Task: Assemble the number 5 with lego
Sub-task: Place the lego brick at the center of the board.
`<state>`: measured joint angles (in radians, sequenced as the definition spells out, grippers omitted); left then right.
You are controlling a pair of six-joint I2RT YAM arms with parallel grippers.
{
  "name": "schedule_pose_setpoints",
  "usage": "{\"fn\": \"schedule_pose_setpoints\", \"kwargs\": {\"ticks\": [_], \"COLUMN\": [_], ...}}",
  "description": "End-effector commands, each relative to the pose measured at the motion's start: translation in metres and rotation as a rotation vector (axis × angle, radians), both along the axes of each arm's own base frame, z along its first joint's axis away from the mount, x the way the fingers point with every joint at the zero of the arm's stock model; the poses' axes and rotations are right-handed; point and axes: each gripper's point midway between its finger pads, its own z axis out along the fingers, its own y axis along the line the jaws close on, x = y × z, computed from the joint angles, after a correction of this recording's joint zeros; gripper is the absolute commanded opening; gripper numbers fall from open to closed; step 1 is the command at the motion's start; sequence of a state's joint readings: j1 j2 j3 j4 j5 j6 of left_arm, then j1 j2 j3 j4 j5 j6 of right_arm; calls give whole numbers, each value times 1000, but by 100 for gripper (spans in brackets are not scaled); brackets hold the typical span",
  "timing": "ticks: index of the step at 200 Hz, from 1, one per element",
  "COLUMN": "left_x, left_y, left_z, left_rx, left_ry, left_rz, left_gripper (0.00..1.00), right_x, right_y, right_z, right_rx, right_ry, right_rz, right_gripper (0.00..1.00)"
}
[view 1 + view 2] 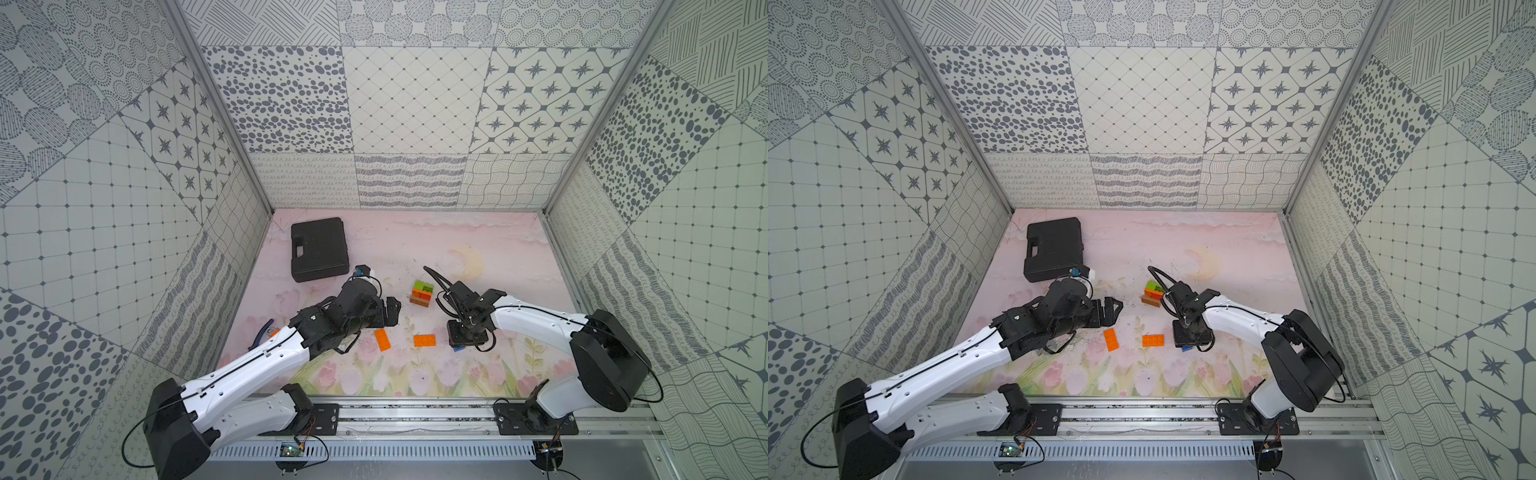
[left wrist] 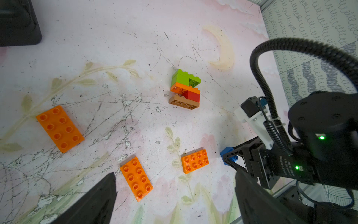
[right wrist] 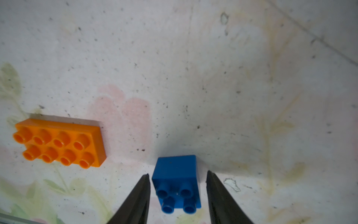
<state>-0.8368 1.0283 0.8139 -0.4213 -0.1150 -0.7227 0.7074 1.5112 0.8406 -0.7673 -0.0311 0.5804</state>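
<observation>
A joined lego stack point(image 1: 422, 293) point(image 2: 185, 89) of green, orange, red and brown bricks lies mid-mat. Two loose orange bricks point(image 1: 382, 339) point(image 1: 424, 340) lie nearer the front; the left wrist view shows a third orange brick point(image 2: 60, 128). A blue square brick point(image 3: 176, 182) point(image 1: 458, 348) rests on the mat, studs facing the right wrist camera. My right gripper point(image 3: 177, 173) point(image 1: 463, 338) straddles it, open, with a gap on each side. My left gripper point(image 2: 175, 174) point(image 1: 395, 309) hangs wide open and holds nothing, left of the stack and above the orange bricks.
A black case point(image 1: 319, 248) lies at the back left of the mat. A curved dark blue object pokes out from under my left arm near the left wall. Patterned walls close in three sides, and a metal rail point(image 1: 415, 415) runs along the front.
</observation>
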Motion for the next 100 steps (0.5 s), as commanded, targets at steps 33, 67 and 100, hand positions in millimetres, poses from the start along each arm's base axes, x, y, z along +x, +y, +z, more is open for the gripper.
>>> {"fn": "schedule_pose_setpoints", "kwargs": {"ticks": [33, 67, 100], "left_x": [10, 5, 3], "left_y": [14, 13, 10], "left_z": [11, 15, 14], "left_rx": [13, -38, -69], "left_ry": [-90, -120, -120], "left_rz": [66, 42, 34], "left_gripper": [99, 99, 99], "right_x": [6, 5, 11], "right_y": [-1, 6, 3], "right_z": [20, 26, 41], "right_rx": [41, 104, 128], "right_ry": [-123, -178, -286], "right_rz": [-56, -74, -101], "right_gripper": [66, 78, 89]}}
